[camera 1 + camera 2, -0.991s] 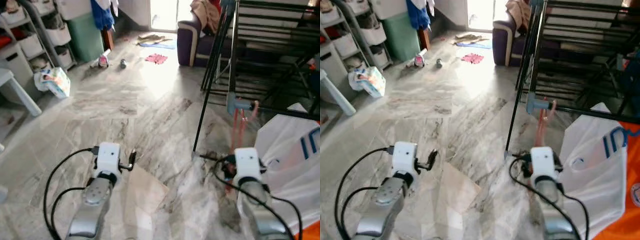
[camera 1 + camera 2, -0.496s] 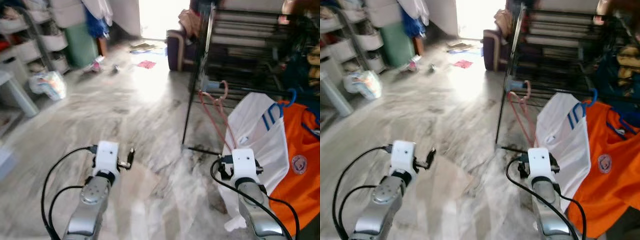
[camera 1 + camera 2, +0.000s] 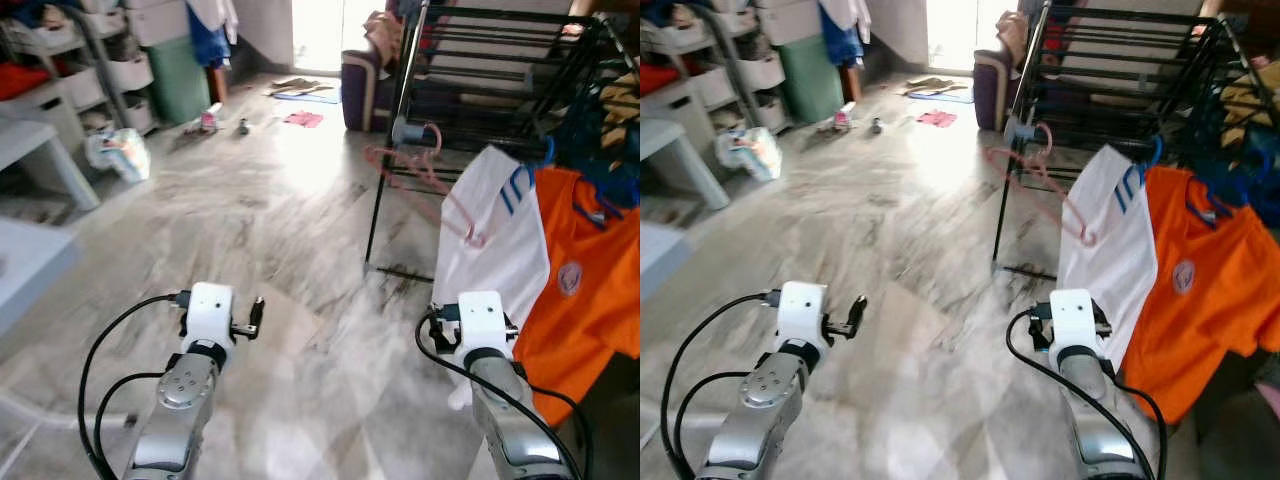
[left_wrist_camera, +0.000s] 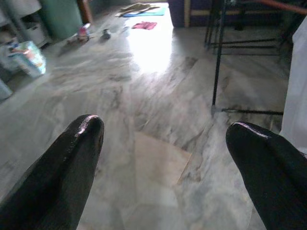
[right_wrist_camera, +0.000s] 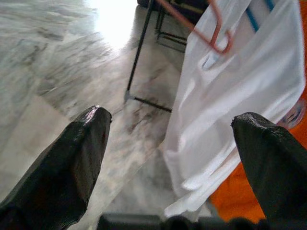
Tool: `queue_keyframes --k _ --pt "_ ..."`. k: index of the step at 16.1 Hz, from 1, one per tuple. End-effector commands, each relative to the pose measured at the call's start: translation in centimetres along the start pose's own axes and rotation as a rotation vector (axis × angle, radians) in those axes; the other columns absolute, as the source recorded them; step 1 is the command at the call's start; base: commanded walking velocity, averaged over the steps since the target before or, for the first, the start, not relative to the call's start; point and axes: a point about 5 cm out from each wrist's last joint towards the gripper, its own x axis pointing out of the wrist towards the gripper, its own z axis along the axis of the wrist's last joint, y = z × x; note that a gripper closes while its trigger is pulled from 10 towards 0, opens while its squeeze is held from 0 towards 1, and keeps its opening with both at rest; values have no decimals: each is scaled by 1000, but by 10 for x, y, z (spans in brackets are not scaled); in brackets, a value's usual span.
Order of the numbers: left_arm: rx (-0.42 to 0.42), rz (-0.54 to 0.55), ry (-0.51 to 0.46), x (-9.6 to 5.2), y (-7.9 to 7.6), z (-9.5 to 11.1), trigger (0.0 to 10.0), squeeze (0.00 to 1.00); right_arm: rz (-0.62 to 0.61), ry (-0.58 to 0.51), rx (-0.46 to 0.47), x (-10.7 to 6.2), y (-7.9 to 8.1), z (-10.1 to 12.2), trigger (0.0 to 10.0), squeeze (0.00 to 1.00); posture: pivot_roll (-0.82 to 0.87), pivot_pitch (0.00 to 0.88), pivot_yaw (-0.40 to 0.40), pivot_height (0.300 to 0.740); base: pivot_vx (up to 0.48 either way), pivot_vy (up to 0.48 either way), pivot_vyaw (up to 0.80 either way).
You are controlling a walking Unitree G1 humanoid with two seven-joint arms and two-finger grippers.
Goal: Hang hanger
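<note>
Hanger (image 3: 425, 180): pink, on the rack (image 3: 500, 60), we judge light, thin, stiff | take its lower bar | left claw (image 4: 163, 167), right claw (image 5: 168, 163) both spread, empty.

One pink hanger (image 3: 425, 170), one black drying rack (image 3: 500, 60), two garments on it — one white shirt (image 3: 490, 230), one orange shirt (image 3: 585, 280), one sofa (image 3: 365, 85), one green bin (image 3: 180, 75), one white plastic bag (image 3: 115, 155) — two grippers' fingers (image 4: 72, 167) spread.
</note>
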Motion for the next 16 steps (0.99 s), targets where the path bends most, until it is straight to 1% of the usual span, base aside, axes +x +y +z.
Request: queue_keyframes --k 1,3,6,8,10,16 --pt "11 -2 -10 1 -4 2 10000 0 -1 9 5 0 -2 -2 10000 0 0 0 12 740 0 0 0" --pt "25 46 -20 2 0 3 10000 0 17 -5 -17 0 0 1 10000 0 0 0 9 740 0 0 0" --pt "46 109 -34 2 7 5 10000 0 22 -3 -20 0 0 0 10000 0 -1 0 6 740 0 0 719" --pt "83 172 -48 2 15 6 10000 0 26 -3 -17 0 0 0 10000 0 -1 0 5 740 0 0 800" --pt "92 197 -41 2 18 5 10000 0 33 -6 -14 1 1 2 10000 0 1 0 3 740 0 0 800" --pt "119 209 -43 2 19 4 10000 0 43 -11 6 1 4 3 10000 0 2 0 8 740 0 0 800"
